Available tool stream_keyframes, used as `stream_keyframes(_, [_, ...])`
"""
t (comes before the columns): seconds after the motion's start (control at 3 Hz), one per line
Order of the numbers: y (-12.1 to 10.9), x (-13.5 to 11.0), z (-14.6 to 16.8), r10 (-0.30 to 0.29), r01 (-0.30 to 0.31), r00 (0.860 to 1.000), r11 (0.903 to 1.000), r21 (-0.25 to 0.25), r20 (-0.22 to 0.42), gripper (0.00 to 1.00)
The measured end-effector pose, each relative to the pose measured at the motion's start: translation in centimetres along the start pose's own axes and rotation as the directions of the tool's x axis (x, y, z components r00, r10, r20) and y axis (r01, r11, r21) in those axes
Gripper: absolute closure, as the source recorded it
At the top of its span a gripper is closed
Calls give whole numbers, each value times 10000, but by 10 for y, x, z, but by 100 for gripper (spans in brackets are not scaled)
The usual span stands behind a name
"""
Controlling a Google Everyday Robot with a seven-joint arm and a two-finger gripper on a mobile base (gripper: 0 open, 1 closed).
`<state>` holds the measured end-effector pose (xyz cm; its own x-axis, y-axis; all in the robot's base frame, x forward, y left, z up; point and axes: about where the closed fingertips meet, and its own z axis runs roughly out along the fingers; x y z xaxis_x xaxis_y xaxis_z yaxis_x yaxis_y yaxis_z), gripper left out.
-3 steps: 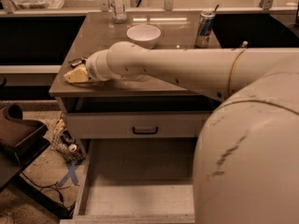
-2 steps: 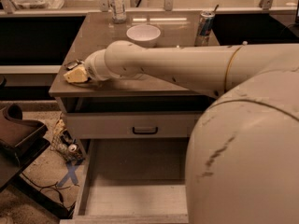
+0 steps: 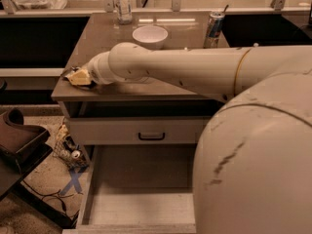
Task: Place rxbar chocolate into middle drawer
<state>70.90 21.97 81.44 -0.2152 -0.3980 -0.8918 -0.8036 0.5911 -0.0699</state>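
My gripper (image 3: 76, 76) is at the end of the long white arm, low over the left front corner of the brown counter (image 3: 107, 38). Its pale yellowish tip rests at the counter's left edge. The rxbar chocolate does not show clearly; only a small dark sliver lies under the gripper tip, and I cannot tell what it is. The middle drawer (image 3: 88, 189) stands pulled out below the counter, with a pale bare floor and nothing on the part that shows. My arm's body covers its right side.
A white bowl (image 3: 150, 35), a drink can (image 3: 213, 29) and a clear bottle (image 3: 122, 4) stand at the back of the counter. A grey drawer front with a dark handle (image 3: 151, 136) sits above the open drawer. A dark chair (image 3: 19, 140) and floor clutter (image 3: 68, 150) are at the left.
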Motion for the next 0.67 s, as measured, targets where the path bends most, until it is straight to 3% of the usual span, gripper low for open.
stream_keyframes(0.67, [0,0,0,-1,1,10000,10000,-1,0,100])
